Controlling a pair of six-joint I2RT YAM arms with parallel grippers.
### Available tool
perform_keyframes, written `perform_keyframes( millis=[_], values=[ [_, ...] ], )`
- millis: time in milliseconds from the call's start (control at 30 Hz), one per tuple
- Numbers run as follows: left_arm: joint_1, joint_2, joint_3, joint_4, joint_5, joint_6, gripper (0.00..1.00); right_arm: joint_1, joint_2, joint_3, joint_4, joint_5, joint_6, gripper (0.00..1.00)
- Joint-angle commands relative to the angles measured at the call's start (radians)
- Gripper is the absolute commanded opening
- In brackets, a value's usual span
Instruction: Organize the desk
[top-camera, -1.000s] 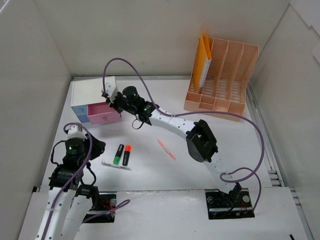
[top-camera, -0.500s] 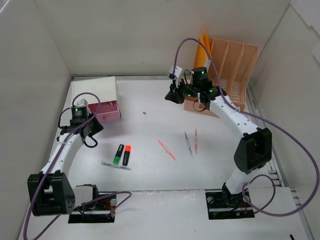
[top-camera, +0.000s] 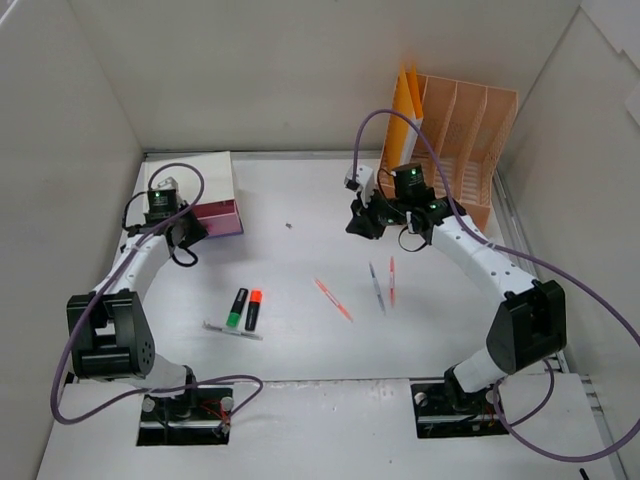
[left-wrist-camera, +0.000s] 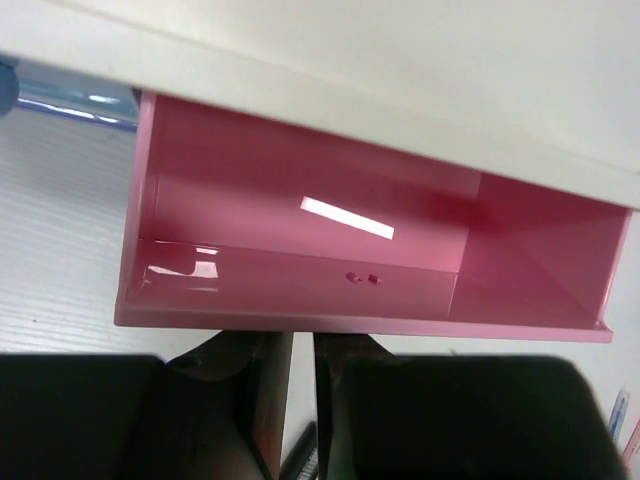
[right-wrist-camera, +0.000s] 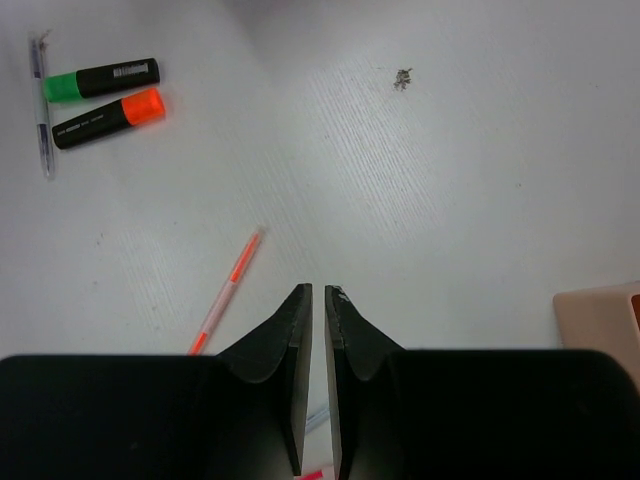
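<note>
The white table (top-camera: 300, 355) spans the whole walled floor; toward its near-left corner lie a green highlighter (top-camera: 235, 308), an orange highlighter (top-camera: 253, 310) and a clear pen (top-camera: 232, 331), with an orange pen (top-camera: 333, 299), a grey pen (top-camera: 375, 288) and a red pen (top-camera: 392, 281) loose mid-table. Just beyond these hovers the right pincer (right-wrist-camera: 318, 300), drawn to a slit and empty, so I judge it should spread wide, turn across one pen's shaft and come down on its middle. At the far-left corner the left pincer (left-wrist-camera: 303, 345), also a bare slit, sits at the lip of the open, empty pink drawer (left-wrist-camera: 300, 250), pushing it shut.
</note>
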Motion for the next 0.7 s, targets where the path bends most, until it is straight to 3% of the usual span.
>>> perform_keyframes(
  millis=[0, 467, 667],
  values=[
    [0.004, 0.011, 0.084, 0.068, -0.034, -0.013, 0.1, -0.006, -0.07, -0.002, 0.041, 0.015, 0.0, 0.08],
    [0.013, 0.122, 0.226, 0.039, -0.055, -0.008, 0.13, 0.0, -0.077, -0.041, 0.042, 0.034, 0.018, 0.22],
    [0.022, 0.101, 0.213, 0.045, -0.04, 0.001, 0.16, -0.001, -0.097, -0.064, 0.038, 0.038, 0.02, 0.25]
  ],
)
